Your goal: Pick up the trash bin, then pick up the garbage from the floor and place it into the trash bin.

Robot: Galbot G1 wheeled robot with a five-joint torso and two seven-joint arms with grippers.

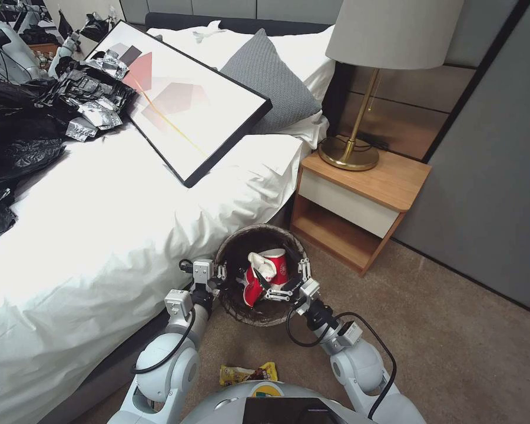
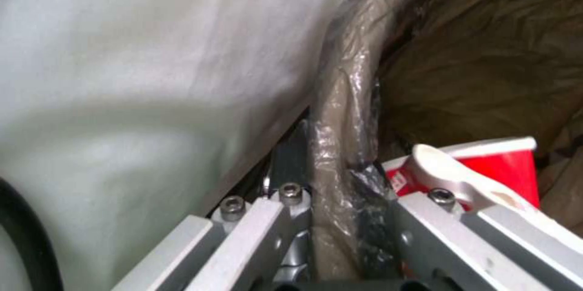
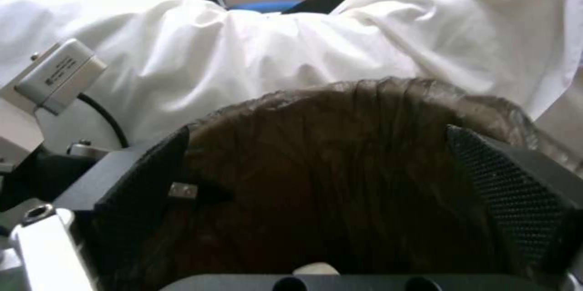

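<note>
The trash bin point(image 1: 235, 247), round with a dark brown liner over its rim, stands beside the bed. My left gripper point(image 1: 221, 272) is shut on its near-left rim point(image 2: 340, 113); the fingers point(image 2: 261, 232) sit on either side of the liner-covered edge. Crushed red-and-white paper cups point(image 1: 269, 272) and some white tissue lie inside the bin, and one red cup point(image 2: 507, 163) shows close to the left gripper. My right gripper point(image 1: 287, 282) hangs open over the bin's near-right side, its black pads point(image 3: 152, 181) spread wide with nothing between them. A yellow snack wrapper point(image 1: 248, 373) lies on the carpet by my base.
The bed with its white duvet point(image 1: 100, 235) presses against the bin's left side. On the bed lie a framed picture point(image 1: 182, 100), a grey pillow point(image 1: 271, 76) and black plastic bags point(image 1: 12, 147). A wooden nightstand point(image 1: 359, 200) with a brass lamp point(image 1: 350, 150) stands behind the bin. Open carpet point(image 1: 453, 341) lies to the right.
</note>
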